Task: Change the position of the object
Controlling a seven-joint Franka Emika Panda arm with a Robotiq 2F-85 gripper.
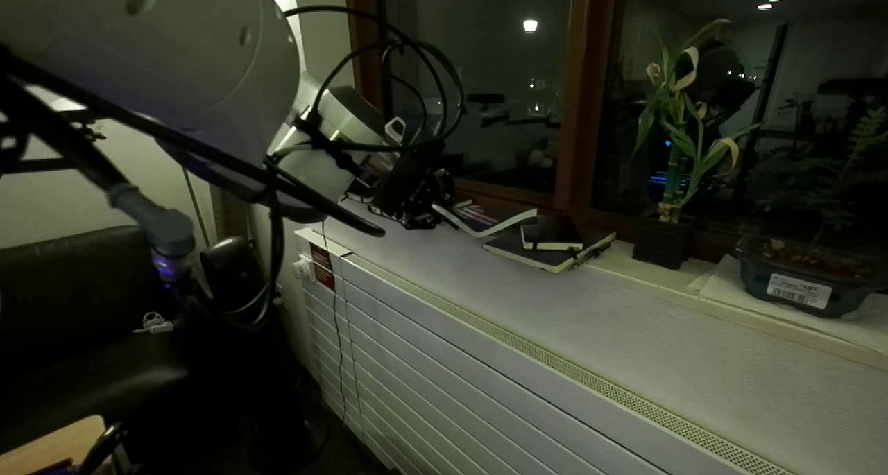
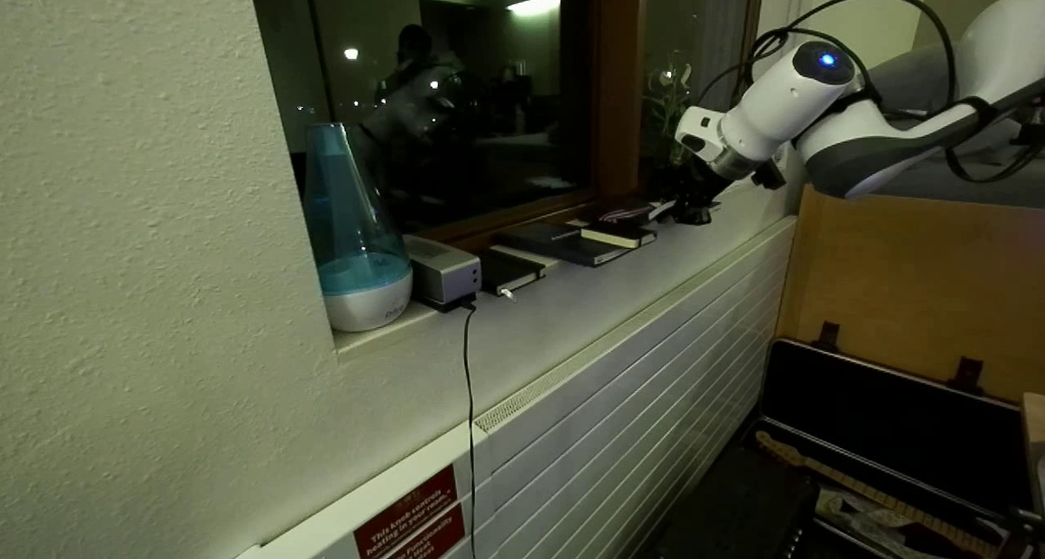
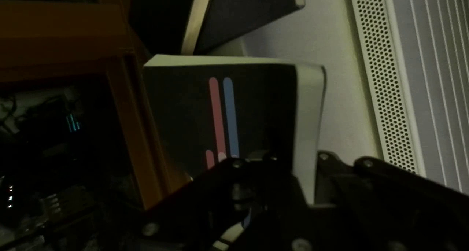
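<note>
Nearest, the robot arm (image 1: 208, 52) is cut off by the top and left edges of an exterior view. To its right, the black gripper (image 3: 298, 159), blurred low in the wrist view, is clamped on an edge of the bent, striped book (image 3: 263, 100), on or just above the windowsill (image 1: 624, 308); I cannot tell which. Next come dark notebooks (image 1: 548, 238), outlines merging, then a bamboo plant (image 1: 674, 173) and a planter (image 1: 753, 274), its foliage (image 1: 866, 139) hard to make out.

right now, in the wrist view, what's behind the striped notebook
Beyond the striped notebook: a dark notebook with a smaller notebook on top, and the pale windowsill. What the striped notebook itself covers cannot be seen, and the jaws block the view lower down.
</note>
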